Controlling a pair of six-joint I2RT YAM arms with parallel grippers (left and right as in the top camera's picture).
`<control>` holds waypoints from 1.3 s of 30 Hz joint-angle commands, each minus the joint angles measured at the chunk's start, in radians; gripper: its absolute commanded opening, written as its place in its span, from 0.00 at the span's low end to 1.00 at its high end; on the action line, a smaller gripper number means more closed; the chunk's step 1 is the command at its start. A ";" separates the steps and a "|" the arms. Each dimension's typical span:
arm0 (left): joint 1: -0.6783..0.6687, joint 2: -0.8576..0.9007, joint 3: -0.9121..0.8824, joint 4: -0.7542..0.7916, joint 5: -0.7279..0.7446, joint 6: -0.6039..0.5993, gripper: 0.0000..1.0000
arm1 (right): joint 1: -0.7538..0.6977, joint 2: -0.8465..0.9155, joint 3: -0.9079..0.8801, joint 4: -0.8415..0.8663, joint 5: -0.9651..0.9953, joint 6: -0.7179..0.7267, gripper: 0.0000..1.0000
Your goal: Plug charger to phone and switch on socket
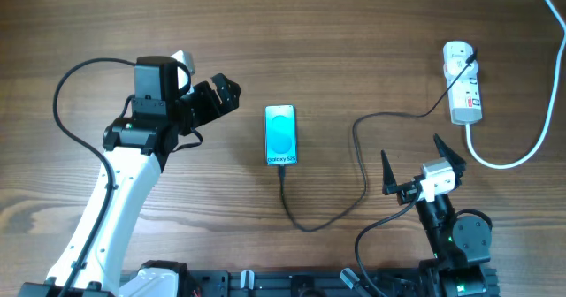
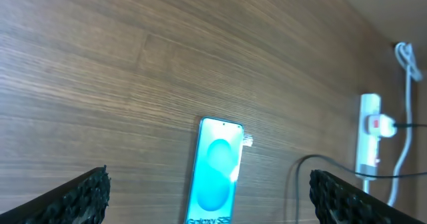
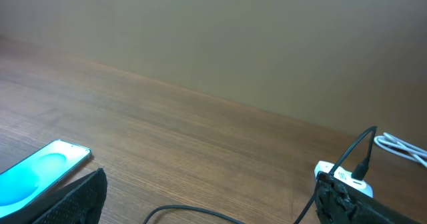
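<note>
The phone [image 1: 280,135] lies flat at the table's middle, teal screen up. The thin black charger cable [image 1: 358,169] runs from the phone's near end in a loop to a black plug in the white socket strip [image 1: 463,82] at the far right. My left gripper [image 1: 221,95] is open and empty, left of the phone. My right gripper [image 1: 423,166] is open and empty, near the front right, beside the cable. The phone [image 2: 217,171], the socket [image 2: 370,134] and the cable [image 2: 300,177] show in the left wrist view. The right wrist view shows the phone [image 3: 37,174], cable [image 3: 200,214] and socket [image 3: 347,177].
The socket's thick white cord [image 1: 522,151] loops right and runs off the far right corner. The wooden table [image 1: 354,32] spans the whole view. The arm bases stand at the near edge.
</note>
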 commanded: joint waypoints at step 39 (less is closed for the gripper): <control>0.014 -1.056 -0.977 0.458 -0.090 0.408 1.00 | 0.006 -0.014 -0.001 0.003 0.014 0.013 1.00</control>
